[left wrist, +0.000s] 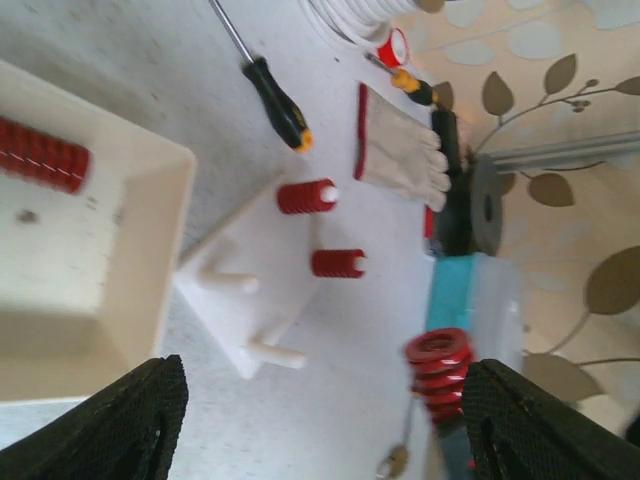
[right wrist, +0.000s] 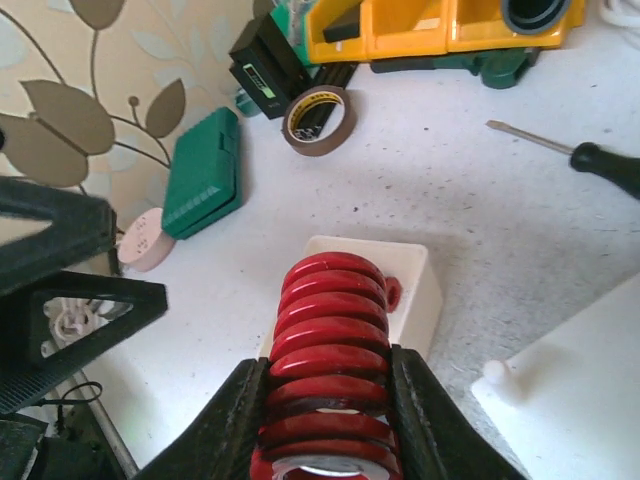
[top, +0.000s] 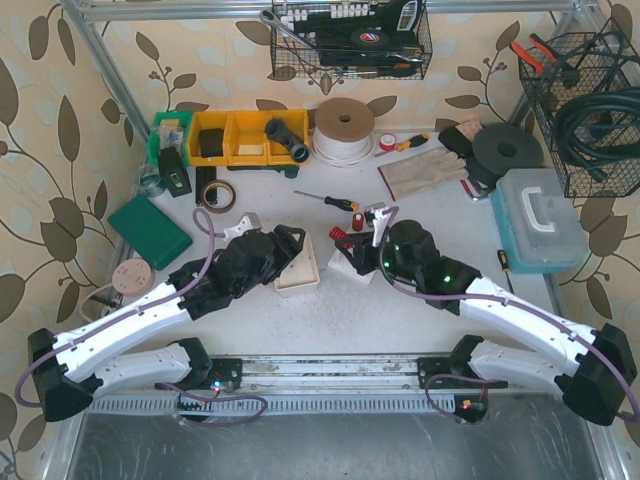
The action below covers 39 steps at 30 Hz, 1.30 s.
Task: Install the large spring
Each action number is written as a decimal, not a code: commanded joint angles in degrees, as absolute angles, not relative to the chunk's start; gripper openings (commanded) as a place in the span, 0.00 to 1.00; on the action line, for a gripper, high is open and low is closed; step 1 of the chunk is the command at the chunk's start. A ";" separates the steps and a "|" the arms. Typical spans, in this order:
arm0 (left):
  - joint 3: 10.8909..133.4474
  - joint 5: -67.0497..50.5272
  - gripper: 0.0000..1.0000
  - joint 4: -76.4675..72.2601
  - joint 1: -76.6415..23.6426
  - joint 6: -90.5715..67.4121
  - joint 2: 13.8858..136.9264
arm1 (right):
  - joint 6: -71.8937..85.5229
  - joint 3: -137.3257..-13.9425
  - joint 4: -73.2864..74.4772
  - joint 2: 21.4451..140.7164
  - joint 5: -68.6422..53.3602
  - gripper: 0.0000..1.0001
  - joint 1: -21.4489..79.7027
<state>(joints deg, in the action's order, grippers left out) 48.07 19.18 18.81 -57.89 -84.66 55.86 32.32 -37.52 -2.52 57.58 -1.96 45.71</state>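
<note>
While left tool (left wrist: 320, 425) gapes empty — right tool (right wrist: 328, 415) clamped on large spring (right wrist: 330, 320).

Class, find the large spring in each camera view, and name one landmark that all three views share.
Top external: near the middle, held by the right gripper.
Left wrist: large spring, lower right.
Right wrist: bottom centre, held by the right gripper.
Shared landmark: the screwdriver, seen in all three.

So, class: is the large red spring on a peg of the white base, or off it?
Off. The right gripper holds the large spring clear of the white base; two pegs stand bare.
</note>
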 commanded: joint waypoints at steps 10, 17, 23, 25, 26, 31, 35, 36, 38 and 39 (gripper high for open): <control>47.67 22.23 0.80 30.90 -58.62 -49.28 53.11 | 20.97 -58.57 37.45 64.40 3.68 0.00 44.77; 42.08 19.24 0.76 23.34 -58.62 -42.62 53.19 | 17.52 -66.08 44.25 72.74 1.85 0.00 43.96; 35.64 19.49 0.76 15.97 -58.69 -41.63 47.19 | 14.93 -71.23 48.03 78.25 1.66 0.00 43.18; 34.18 19.52 0.77 14.52 -58.69 -41.57 45.56 | 14.05 -73.13 49.34 80.23 1.43 0.00 42.97; 33.63 19.66 0.77 13.98 -58.68 -41.62 45.08 | 13.48 -73.88 50.02 81.23 1.34 0.00 42.82; 32.31 19.69 0.77 11.96 -58.71 -41.23 44.65 | 12.05 -77.33 53.06 85.44 1.17 0.00 42.41; 31.22 20.09 0.77 10.60 -58.63 -41.02 43.74 | 11.15 -80.44 55.73 88.22 1.80 0.00 42.28; 30.62 20.20 0.77 9.65 -58.65 -40.90 43.19 | 10.91 -81.10 56.33 88.78 2.04 0.00 42.23; 29.10 20.60 0.78 8.13 -58.67 -40.78 41.59 | 10.56 -82.48 57.61 89.78 2.39 0.00 42.19; 28.38 20.83 0.78 7.37 -58.64 -40.80 40.70 | 10.36 -83.05 58.13 90.32 2.37 0.00 42.19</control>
